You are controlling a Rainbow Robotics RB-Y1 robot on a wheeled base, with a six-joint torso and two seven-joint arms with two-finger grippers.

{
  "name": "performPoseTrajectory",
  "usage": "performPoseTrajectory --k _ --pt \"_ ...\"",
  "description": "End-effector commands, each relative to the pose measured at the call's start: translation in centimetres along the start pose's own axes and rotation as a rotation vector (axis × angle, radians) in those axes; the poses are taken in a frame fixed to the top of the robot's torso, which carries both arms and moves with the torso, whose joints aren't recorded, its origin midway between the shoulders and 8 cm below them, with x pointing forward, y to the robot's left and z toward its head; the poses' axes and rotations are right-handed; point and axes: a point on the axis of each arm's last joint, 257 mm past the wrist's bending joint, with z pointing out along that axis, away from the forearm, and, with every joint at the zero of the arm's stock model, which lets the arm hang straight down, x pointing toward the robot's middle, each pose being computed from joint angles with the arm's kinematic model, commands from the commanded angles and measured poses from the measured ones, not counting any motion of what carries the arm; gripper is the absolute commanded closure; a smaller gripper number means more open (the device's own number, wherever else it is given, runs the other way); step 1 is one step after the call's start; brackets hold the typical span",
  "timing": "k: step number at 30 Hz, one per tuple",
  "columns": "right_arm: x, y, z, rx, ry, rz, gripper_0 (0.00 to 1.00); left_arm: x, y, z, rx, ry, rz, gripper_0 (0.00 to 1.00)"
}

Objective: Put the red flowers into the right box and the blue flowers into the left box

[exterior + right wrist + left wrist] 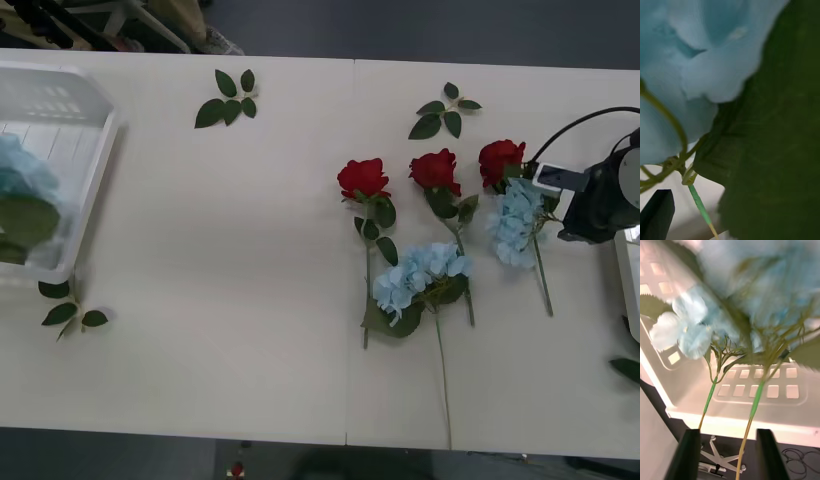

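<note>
The left gripper [725, 453] is hovering over the left box [85, 180] at the far left of the table [220, 300], its two black fingers [688, 453] standing apart with nothing pinched between them. Just ahead of those fingers, blue flowers [688, 330] are lying inside the ribbed box, their green stems [756, 401] running over the slotted wall toward the rim. From the front, a pale blue head [22, 170] and a large leaf are showing through the box's open top.

The right gripper [600, 205] is sitting at the right edge of the table, just beside the rightmost blue flower [516, 222]. In the right wrist view one black finger [657, 212] is showing at a corner, with blue petals [696, 56] and a big dark leaf [775, 150] pressing close; that gripper is open.

Mid-table, three red flowers [363, 178] are lying in a row with their heads pointing far and stems pointing near. A second blue flower [420, 275] is resting across the stems of the left and middle roses. The right box [628, 270] is peeking in as a narrow pale edge at the far right. Loose leaf sprigs [228, 98] are scattered along the far side and near the left box.
</note>
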Motion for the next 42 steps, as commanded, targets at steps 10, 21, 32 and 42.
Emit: performPoseTrajectory --k 10,21,32,42 --pt "1.0 -0.1 0.4 -0.014 0.011 -0.023 0.12 -3.5 -2.1 -3.2 0.141 -0.144 0.031 0.00" --pt "2.2 0.3 1.5 -0.021 0.022 -0.019 0.38 -10.6 -14.4 -13.1 0.700 -0.542 0.148 0.00" --pt "2.1 0.1 1.5 -0.016 0.017 -0.021 0.97 -16.0 -30.9 -14.0 0.934 -0.756 0.192 0.00" --pt "2.8 -0.8 0.8 -0.011 0.016 0.003 1.00 -18.9 -40.6 -13.6 0.926 -0.765 0.228 0.00"
